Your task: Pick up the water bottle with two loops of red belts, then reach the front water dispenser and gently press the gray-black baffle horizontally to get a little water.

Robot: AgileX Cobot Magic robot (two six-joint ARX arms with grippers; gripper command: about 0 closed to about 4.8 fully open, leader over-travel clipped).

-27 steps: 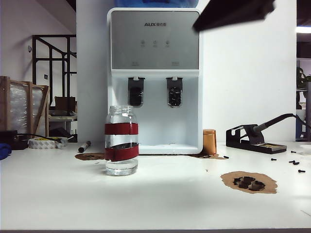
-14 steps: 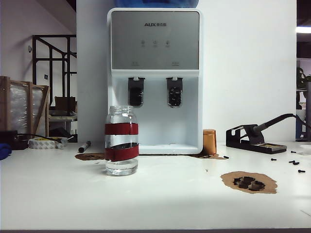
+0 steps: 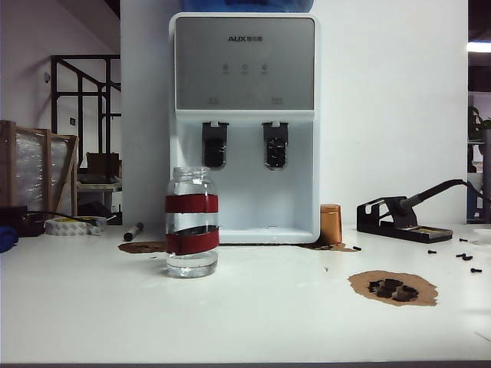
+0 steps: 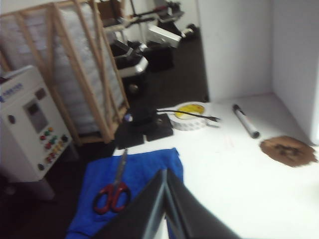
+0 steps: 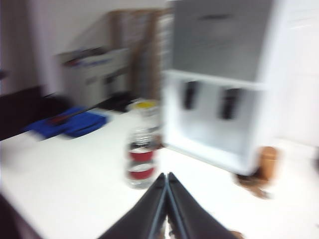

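1. The water bottle (image 3: 192, 233) stands upright on the white table (image 3: 253, 314), just in front of the water dispenser (image 3: 244, 126) and toward its left side, with 2 red bands around its clear body.
2. The gray-black baffle (image 3: 275, 146) hangs under the dispenser's right spout, above and to the right of the bottle and apart from it.
3. In the blurred right wrist view, the right gripper (image 5: 166, 175) has its jaws pressed together and holds nothing; the bottle (image 5: 141, 162) stands well beyond the tips, untouched.
4. The left gripper (image 4: 165, 172) also has its fingers closed tight on nothing, over the table's left edge above a blue cloth (image 4: 130, 186) with red-handled scissors (image 4: 114, 188); the bottle is not seen from there.
5. Neither gripper shows in the exterior view.
6. A copper-coloured cylinder (image 3: 331, 224) stands just right of the dispenser's base.
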